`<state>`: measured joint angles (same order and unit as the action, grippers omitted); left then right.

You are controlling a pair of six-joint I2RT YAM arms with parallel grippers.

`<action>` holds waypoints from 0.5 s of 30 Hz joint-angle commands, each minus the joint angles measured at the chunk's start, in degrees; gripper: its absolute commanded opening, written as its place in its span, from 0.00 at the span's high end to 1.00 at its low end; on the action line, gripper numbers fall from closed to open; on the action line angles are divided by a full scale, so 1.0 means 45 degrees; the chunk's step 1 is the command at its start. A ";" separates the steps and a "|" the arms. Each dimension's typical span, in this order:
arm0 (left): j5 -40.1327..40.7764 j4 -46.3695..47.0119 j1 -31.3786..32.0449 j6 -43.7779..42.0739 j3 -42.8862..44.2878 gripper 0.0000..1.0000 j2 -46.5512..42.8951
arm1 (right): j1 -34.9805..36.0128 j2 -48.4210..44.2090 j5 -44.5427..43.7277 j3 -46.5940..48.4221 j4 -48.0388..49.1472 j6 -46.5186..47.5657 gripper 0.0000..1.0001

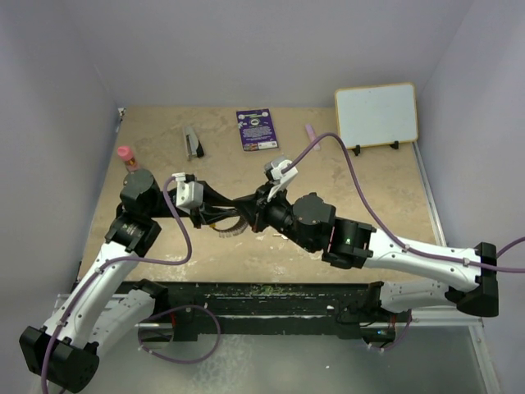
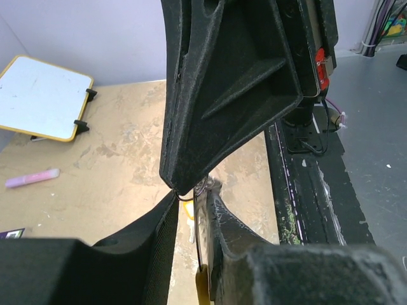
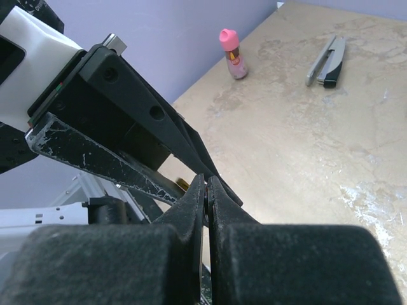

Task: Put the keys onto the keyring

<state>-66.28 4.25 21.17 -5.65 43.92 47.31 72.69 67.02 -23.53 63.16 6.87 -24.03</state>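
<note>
My two grippers meet tip to tip over the middle of the table. The right gripper [image 1: 257, 211] [image 3: 207, 182] is shut on the keyring [image 2: 189, 197], a thin metal loop that peeks out at its black fingers [image 2: 222, 95]. In the left wrist view, the left gripper [image 1: 236, 213] [image 2: 194, 198] stands narrowly open. A key with a yellow head [image 2: 202, 284] lies edge-on between its jaws against the right-hand finger, blade towards the ring, with daylight on its other side. Below on the table lies another yellow-headed key [image 2: 188, 210].
A small whiteboard [image 1: 376, 115] stands at the back right, with a pink marker [image 1: 311, 130] and a purple card [image 1: 257, 129] to its left. A grey-and-black tool [image 1: 194, 141] lies at the back left. Near the left wall stands a pink-capped bottle [image 1: 125, 156].
</note>
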 commanded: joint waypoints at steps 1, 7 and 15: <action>-0.0395 0.0534 0.0076 -0.0047 0.0280 0.74 0.0030 | 0.0078 -0.0433 -0.0387 0.0008 0.1048 0.0036 1.00; -0.0268 0.1399 0.0064 0.0636 0.0387 0.95 0.0070 | 0.0102 -0.0474 -0.0406 -0.0111 0.1152 0.0062 1.00; -0.0025 0.1124 0.0076 0.0271 0.0300 0.96 -0.0138 | 0.0117 -0.1106 -0.0767 -0.0761 0.1090 -0.0129 1.00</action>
<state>-66.30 7.25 21.19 -3.66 43.92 47.88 72.86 64.84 -24.73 60.93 8.95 -23.90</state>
